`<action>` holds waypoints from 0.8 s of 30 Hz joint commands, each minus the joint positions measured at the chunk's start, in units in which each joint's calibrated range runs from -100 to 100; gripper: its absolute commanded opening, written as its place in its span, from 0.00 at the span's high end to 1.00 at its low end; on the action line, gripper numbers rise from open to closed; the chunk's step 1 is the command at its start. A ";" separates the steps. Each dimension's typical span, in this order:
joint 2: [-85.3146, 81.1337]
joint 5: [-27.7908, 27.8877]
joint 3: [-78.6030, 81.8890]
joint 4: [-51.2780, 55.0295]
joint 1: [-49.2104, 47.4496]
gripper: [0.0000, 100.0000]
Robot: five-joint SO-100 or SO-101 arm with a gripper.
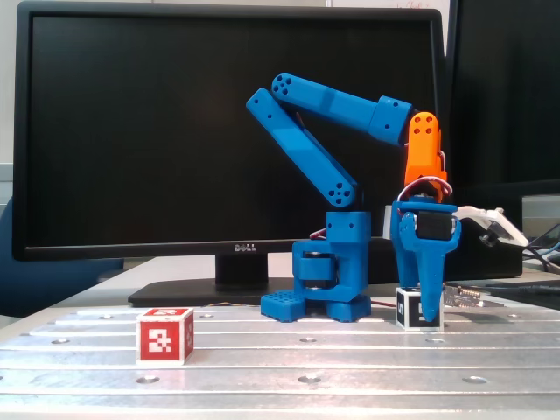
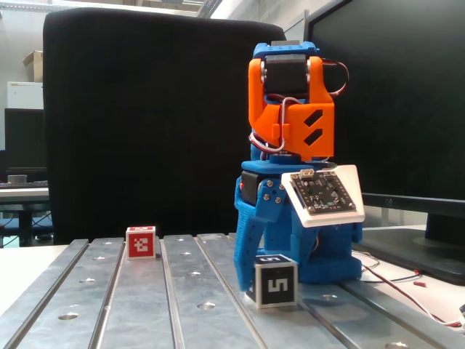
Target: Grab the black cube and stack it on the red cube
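Item: black cube, on the counter at the arm's base, well apart from the red cube. The gripper straddles it, jaws against its sides, apparently closing; a firm grip we cannot confirm. We judge: finish squeezing squarely, then lift straight up before carrying across.

Both fixed views are evenly and fairly brightly lit by soft indoor light, and the ribbed metal counter shows a pale sheen with only faint shadows under the cubes. The large dark monitor behind the arm reads as a flat black mass without glare. Both pictures are slightly soft and grainy, with the room left of the black panel washed out and out of focus.
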 commanded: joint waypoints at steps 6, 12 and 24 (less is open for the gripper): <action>-0.24 0.15 -0.23 0.07 -0.11 0.82; -0.24 0.15 -0.23 0.07 -0.26 0.82; -0.08 0.25 -1.68 0.67 -0.34 0.82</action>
